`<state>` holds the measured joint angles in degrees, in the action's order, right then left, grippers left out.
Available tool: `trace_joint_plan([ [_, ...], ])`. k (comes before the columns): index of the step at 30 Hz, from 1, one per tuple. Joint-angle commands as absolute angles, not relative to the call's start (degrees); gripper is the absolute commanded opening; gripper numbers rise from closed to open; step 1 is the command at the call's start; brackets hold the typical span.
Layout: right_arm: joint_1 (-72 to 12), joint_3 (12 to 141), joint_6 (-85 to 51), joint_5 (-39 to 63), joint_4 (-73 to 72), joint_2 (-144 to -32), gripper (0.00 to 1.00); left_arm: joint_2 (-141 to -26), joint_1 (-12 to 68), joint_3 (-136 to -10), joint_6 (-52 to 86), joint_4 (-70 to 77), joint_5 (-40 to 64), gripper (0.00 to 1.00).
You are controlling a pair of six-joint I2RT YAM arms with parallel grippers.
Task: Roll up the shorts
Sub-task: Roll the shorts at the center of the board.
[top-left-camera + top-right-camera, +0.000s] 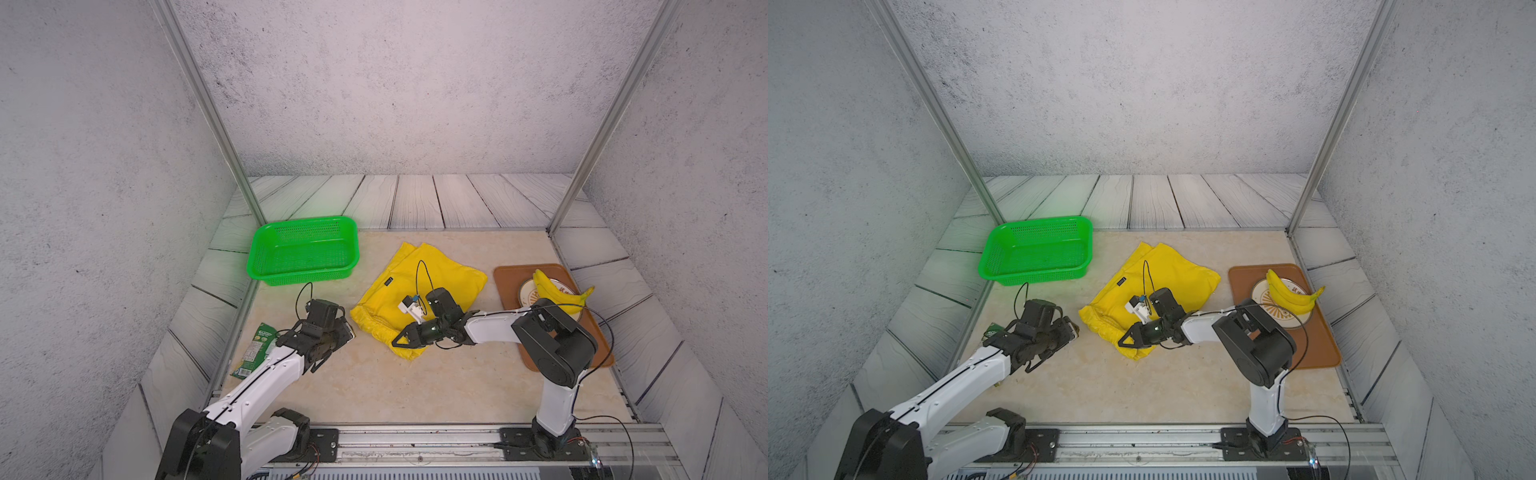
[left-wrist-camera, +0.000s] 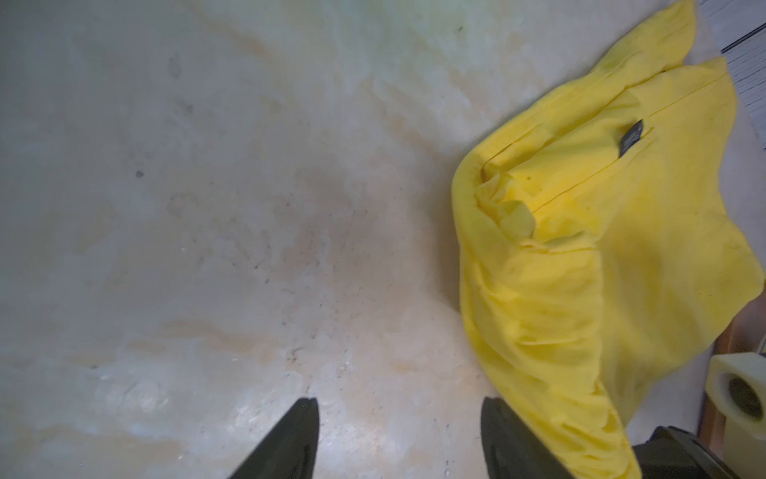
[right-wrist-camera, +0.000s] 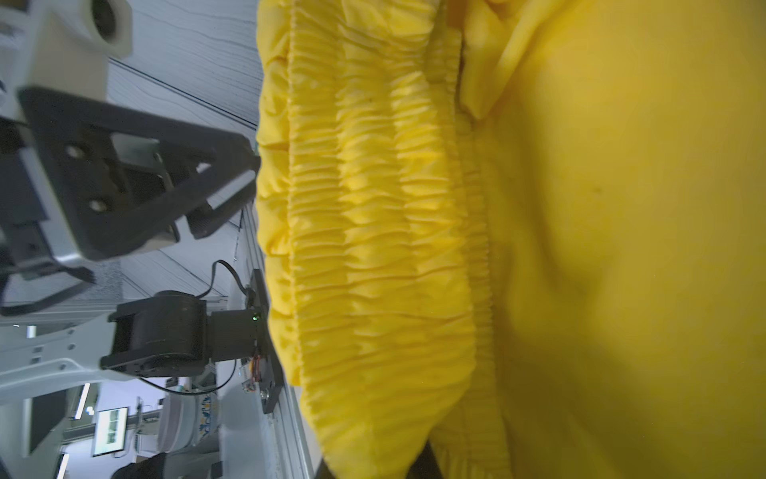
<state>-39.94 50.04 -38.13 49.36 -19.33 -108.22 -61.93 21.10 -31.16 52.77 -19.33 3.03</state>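
Observation:
The yellow shorts lie crumpled mid-table in both top views, a small black label facing up. Their gathered elastic waistband is the near end. My right gripper lies low across that end, shut on the waistband; in the right wrist view the fabric bulges out from between the jaws of the right gripper. My left gripper hovers open over bare table just left of the shorts, nothing between its fingers.
A green basket stands at the back left. A brown tray on the right carries a plate and bananas; my right arm reaches over it. A green snack packet lies under my left arm.

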Motion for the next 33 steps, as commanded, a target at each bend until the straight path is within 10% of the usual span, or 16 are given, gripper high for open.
trace_joint_plan([
  [1,-38.10,48.27,-49.18,54.46,-30.48,-111.36,0.00,-62.78,20.96,-29.24,53.11,-14.55,5.07,0.68],
  [17,-31.53,42.56,-69.33,55.93,-54.36,-121.80,0.00,-78.35,24.47,-33.23,52.56,10.66,5.50,0.76],
  [33,-27.38,42.58,-70.68,56.01,-48.92,-123.29,0.06,-97.00,27.16,-48.25,51.07,2.18,-0.08,0.73],
])
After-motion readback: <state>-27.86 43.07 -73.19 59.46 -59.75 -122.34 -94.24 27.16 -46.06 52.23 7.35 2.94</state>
